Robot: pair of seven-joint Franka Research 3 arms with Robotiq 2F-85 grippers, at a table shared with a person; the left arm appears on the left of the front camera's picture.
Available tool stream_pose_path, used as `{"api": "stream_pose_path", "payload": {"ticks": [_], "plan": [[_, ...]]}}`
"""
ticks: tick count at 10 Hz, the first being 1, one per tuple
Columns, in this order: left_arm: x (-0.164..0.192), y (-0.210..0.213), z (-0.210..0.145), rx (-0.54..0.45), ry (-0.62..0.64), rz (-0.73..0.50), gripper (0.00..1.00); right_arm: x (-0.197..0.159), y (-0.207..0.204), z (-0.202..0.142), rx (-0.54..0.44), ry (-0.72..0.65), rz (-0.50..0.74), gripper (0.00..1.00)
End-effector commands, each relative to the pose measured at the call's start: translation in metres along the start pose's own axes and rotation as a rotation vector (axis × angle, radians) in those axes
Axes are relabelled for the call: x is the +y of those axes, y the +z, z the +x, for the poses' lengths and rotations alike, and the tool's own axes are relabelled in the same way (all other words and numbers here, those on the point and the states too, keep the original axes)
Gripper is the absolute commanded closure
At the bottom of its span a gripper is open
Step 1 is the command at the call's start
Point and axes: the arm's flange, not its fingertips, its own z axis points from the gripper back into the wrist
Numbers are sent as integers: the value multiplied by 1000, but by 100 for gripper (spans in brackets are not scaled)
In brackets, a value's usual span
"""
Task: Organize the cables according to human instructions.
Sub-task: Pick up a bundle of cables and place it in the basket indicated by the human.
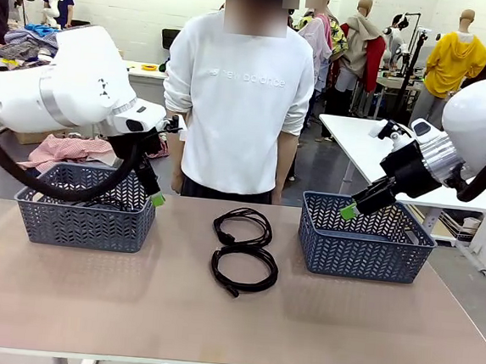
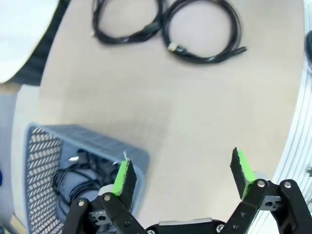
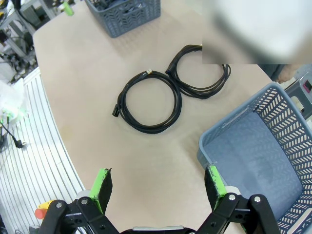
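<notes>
Two coiled black cables lie on the table's middle, one (image 1: 218,228) farther off and one (image 1: 274,274) nearer me. The left wrist view has them at the top (image 2: 122,39) (image 2: 204,59), and the right wrist view shows them ahead (image 3: 178,105) (image 3: 200,92). Another cable (image 2: 80,170) lies inside the left basket (image 1: 84,223). My left gripper (image 1: 155,196) (image 2: 183,170) hangs open over that basket's right rim, holding nothing. My right gripper (image 1: 348,211) (image 3: 158,181) is open and bare above the left rim of the right basket (image 1: 364,244).
A person in a white sweater (image 1: 238,96) stands at the far edge behind the cables, arms down. The left basket's rim (image 2: 97,141) sits under my left fingers, and the right basket (image 3: 234,119) looks bare inside. White tables stand behind at the right.
</notes>
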Motion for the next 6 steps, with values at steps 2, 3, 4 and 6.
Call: {"api": "stream_pose_path", "payload": {"ticks": [2,3,4,6], "plan": [[-30,-19,-16,-55,-69,-50,0,-2,0,1,-28,9,16,0],[-37,-29,-17,-58,-73,-66,0,-2,0,1,-28,9,16,0],[-44,-37,-17,-62,-84,-87,0,-2,0,1,-28,9,16,0],[-42,-34,-9,-28,-63,-75,0,-2,0,1,-28,9,16,0]]}}
